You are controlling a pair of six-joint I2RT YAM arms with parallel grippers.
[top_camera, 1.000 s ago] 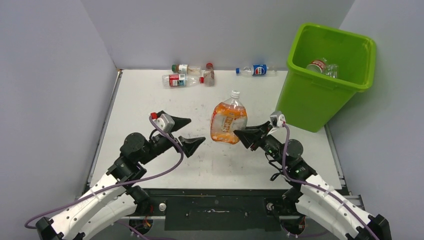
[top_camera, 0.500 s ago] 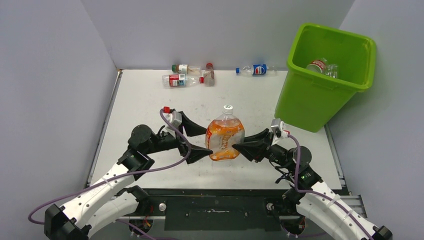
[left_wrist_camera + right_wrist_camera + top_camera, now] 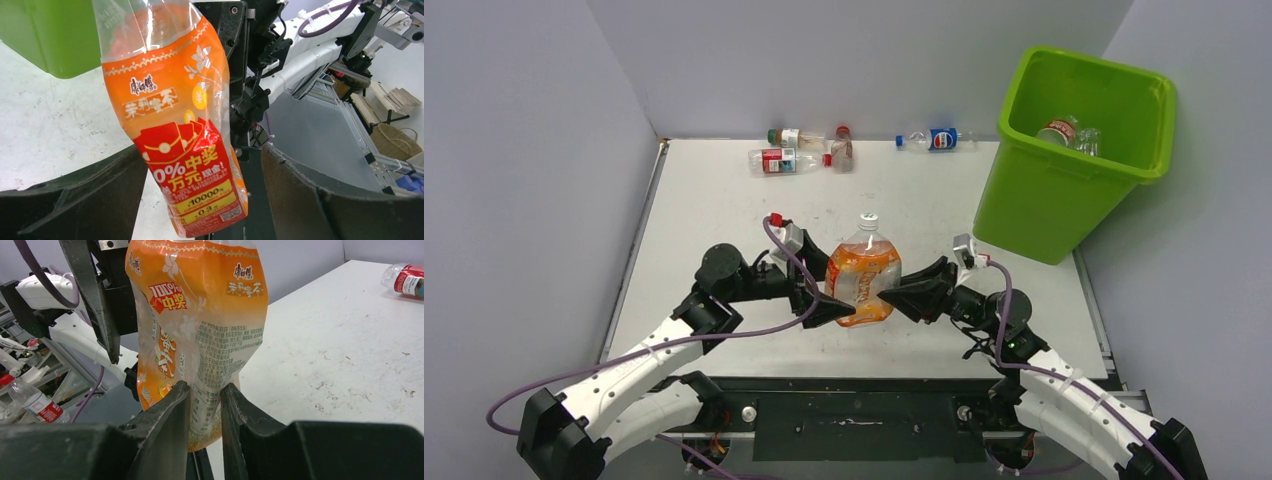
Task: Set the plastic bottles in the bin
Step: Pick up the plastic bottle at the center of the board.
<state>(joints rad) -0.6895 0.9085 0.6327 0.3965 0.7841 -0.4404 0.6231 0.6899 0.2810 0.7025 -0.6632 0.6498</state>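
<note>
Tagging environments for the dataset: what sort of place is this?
Most likely a robotics lab test cell: a white table boxed in by plain grey walls, a lime-green bin, and scattered plastic bottles.

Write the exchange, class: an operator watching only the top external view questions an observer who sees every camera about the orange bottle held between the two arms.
Operator: Is the right tool truly gripping the orange bottle?
Observer: Yes. Its wrist view shows it clamped on the bottle's creased lower edge.
Operator: And the left tool?
Observer: Its wrist view shows spread jaws either side of the bottle, a gap beside one.
Operator: Label details?
Observer: A red panel with yellow characters covers its lower part.
</note>
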